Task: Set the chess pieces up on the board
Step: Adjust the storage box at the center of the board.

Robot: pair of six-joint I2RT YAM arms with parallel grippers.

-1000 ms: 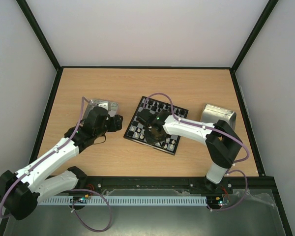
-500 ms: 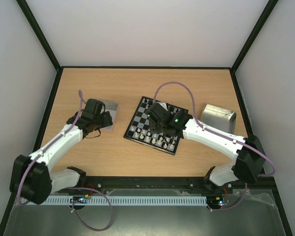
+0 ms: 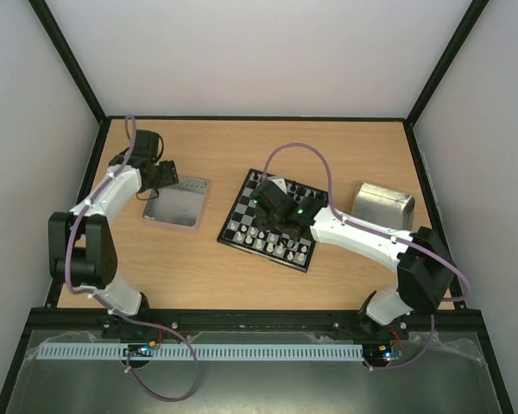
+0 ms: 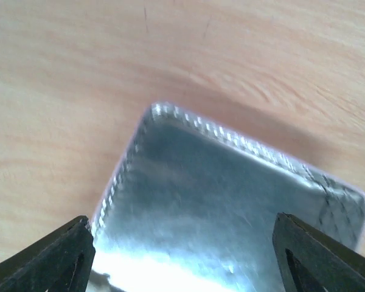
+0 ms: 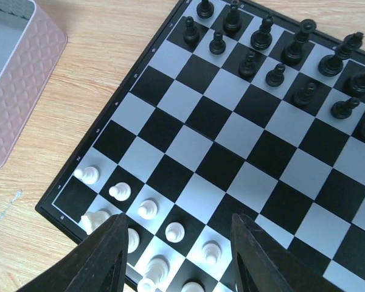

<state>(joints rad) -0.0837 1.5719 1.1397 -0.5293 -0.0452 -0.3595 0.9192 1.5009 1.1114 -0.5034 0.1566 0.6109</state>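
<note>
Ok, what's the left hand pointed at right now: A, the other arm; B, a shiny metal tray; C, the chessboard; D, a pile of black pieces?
B: in the left wrist view the left hand has its open fingers framing the metal tray, with nothing held between them.

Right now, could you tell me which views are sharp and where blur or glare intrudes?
Left wrist view: blurred, the metal tray smeared, with glare toward the bottom of the picture. Right wrist view: crisp on the board and chess pieces. Top external view: even light, pieces tiny.
</note>
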